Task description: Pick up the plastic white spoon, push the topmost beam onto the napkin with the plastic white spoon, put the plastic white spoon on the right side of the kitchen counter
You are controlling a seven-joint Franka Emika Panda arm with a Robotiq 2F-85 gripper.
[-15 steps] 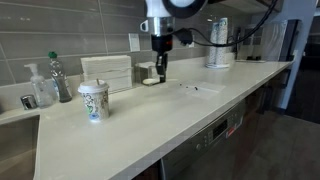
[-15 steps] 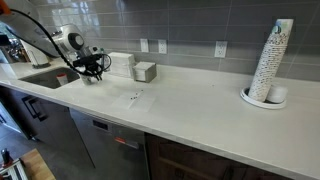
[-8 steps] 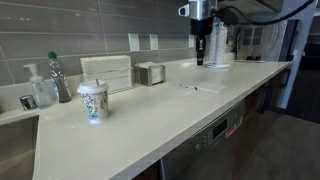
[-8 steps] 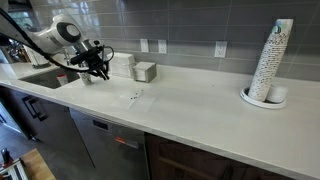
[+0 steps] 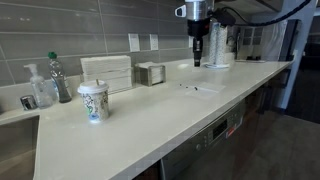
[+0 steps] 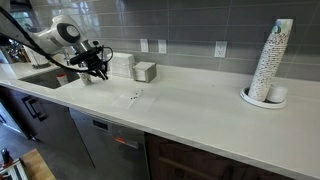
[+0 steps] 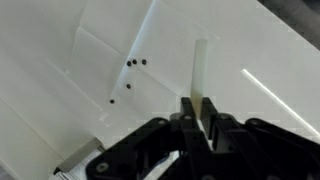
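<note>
In the wrist view my gripper is shut on the plastic white spoon, which sticks out past the fingertips above the kitchen counter. The napkin lies flat to the left, with small dark pieces on and beside it. In an exterior view the gripper hangs above the back of the counter, behind the napkin. In an exterior view the gripper is left of the napkin. The spoon can be made out in one exterior view.
A printed paper cup stands at the front left. A metal napkin holder box, a white dispenser and soap bottles line the wall. A sink is at one end, a cup stack at the other.
Since a second ago the gripper has moved from beside the napkin holder box along the counter to behind the napkin. Over the last half second it has moved only slightly.
</note>
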